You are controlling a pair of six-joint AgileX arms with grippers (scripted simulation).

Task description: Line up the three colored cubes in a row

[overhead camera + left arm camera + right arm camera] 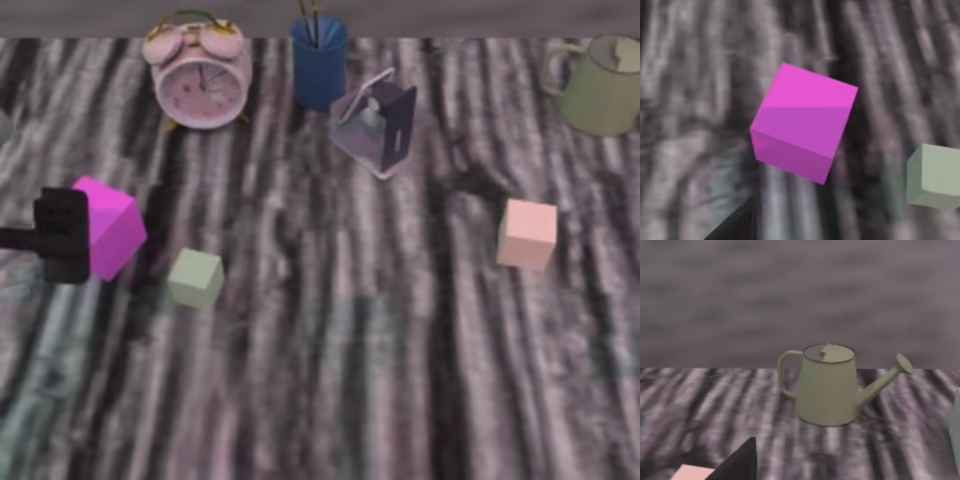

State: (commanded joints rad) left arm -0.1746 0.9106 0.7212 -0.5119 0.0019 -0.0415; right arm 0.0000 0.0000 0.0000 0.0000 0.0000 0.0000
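Left arm: enters low from the top view's left edge; left pincer (62, 236) against the large bright magenta matte cube (108, 226), opening cannot be told. Small pale sage-green matte cube (195, 278) just beside the magenta one; mid-sized pale pink matte cube (527, 234) well apart on the striped grey surface (350, 380). No legible writing. Right pincer unseen.

Left gripper (66, 236): matte black, blocky, on a thin black arm.

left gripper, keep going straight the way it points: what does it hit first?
Most likely the large bright magenta matte cube: the left gripper sits at its left side, cube centred in the wrist view. Depth unclear.
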